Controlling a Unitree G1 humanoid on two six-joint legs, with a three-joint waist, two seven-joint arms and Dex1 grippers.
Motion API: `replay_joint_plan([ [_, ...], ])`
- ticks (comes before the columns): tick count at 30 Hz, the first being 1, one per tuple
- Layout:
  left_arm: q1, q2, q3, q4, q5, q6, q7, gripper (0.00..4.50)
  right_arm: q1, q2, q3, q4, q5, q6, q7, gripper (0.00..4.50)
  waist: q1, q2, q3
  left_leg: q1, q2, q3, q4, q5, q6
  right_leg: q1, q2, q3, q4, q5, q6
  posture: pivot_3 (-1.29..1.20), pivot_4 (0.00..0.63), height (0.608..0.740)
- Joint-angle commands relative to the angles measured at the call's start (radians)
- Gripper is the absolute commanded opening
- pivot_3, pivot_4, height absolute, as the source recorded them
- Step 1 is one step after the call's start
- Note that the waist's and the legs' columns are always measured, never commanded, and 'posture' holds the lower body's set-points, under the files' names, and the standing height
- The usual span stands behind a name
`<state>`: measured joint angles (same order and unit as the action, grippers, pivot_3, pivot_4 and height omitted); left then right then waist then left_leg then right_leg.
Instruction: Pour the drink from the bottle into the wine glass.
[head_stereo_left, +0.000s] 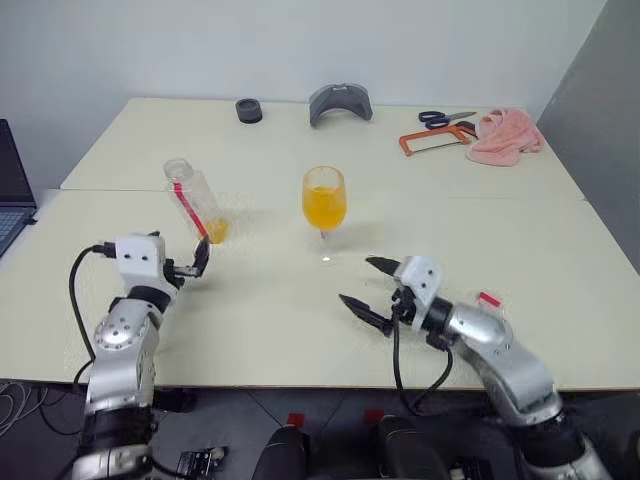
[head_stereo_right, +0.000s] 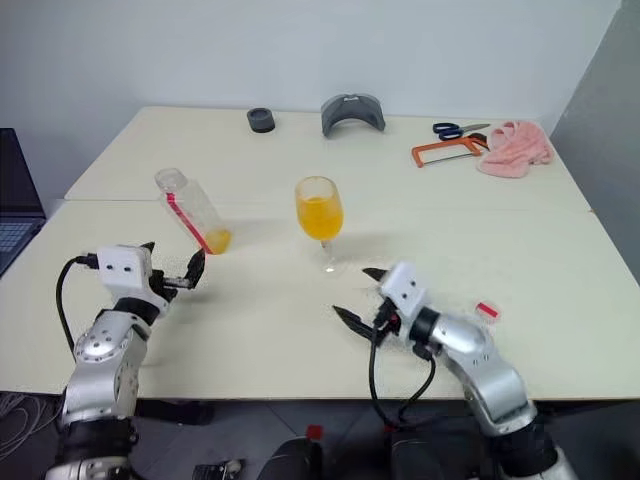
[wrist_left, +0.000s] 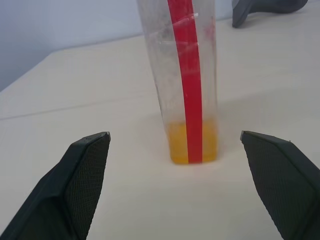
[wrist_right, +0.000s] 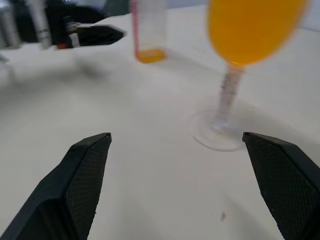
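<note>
Late stage of the pour. The wine glass (head_stereo_left: 324, 203) stands upright at the centre of the frame on the tabletop (head_stereo_left: 300, 320), its bowl well filled with the drink (head_stereo_left: 324, 208), an orange-yellow liquid. The bottle (head_stereo_left: 195, 200) stands uncapped at centre left, leaning in the head views, with only a shallow orange residue at its base. The left claw (head_stereo_left: 199, 260), at lower left, is spread wide just in front of the bottle's base and grips nothing; the wrist view shows clear tabletop between each finger and the bottle. The right claw (head_stereo_left: 372, 288), at lower centre right, is likewise wide open and empty, near the glass's foot but apart from it. A small red item (head_stereo_left: 489, 300), possibly the cap, lies at right. Judged from this arrangement, the transfer looks done and the bottle released; at most, retreat of the arms is left.
</note>
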<state>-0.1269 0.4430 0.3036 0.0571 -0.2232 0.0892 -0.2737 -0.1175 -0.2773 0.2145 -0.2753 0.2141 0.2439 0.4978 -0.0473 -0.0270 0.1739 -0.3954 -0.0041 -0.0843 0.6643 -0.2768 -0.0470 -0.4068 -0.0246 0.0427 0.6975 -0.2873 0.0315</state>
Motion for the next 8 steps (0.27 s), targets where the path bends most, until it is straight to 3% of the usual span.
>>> replay_joint_plan([
  [1, 0.041, -0.020, 0.010, -0.115, -0.014, 0.010, 0.011, 4.48, 0.031, 0.044, -0.056, 0.055, -0.058, -0.180, -0.087, 4.50, 0.001, 0.000, 0.000, 0.001, 0.000, 0.001, 0.000, 0.000, 0.000, 0.001, 0.000, 0.000, 0.000, 0.000, 0.000, 0.00, 0.150, 0.740],
  [8, 0.084, -0.073, 0.009, -0.187, -0.035, 0.008, 0.009, 4.48, 0.031, 0.117, -0.146, 0.164, -0.034, -0.261, -0.152, 4.50, 0.009, 0.000, 0.000, 0.003, 0.000, 0.002, 0.000, 0.000, 0.000, 0.003, 0.001, 0.001, 0.000, 0.000, 0.000, 0.00, 0.150, 0.740],
])
